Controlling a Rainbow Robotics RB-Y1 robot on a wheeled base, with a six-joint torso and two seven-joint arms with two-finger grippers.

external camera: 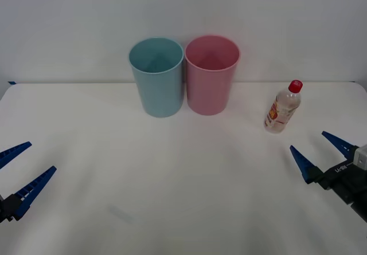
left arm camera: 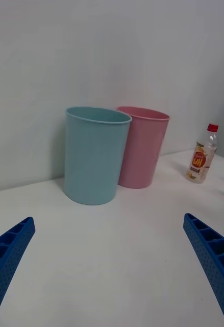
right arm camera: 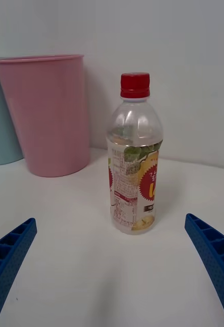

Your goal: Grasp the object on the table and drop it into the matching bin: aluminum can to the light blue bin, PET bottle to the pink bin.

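A small clear PET bottle (external camera: 282, 109) (right arm camera: 134, 168) (left arm camera: 201, 156) with a red cap and an orange-red-white label stands upright on the white table (external camera: 172, 180), right of the bins. The pink bin (external camera: 211, 74) (right arm camera: 48, 115) (left arm camera: 141, 148) and the light blue bin (external camera: 157, 76) (left arm camera: 95, 156) stand side by side at the back middle. My right gripper (external camera: 320, 153) (right arm camera: 112, 265) is open, a little in front of and right of the bottle, which stands ahead of the gap between its fingers. My left gripper (external camera: 20, 166) (left arm camera: 109, 265) is open at the near left, holding nothing.
A plain white wall (external camera: 183, 14) rises right behind the bins. The light blue bin's edge (right arm camera: 0, 122) also shows beside the pink one in the right wrist view. Bare white table lies between the two grippers.
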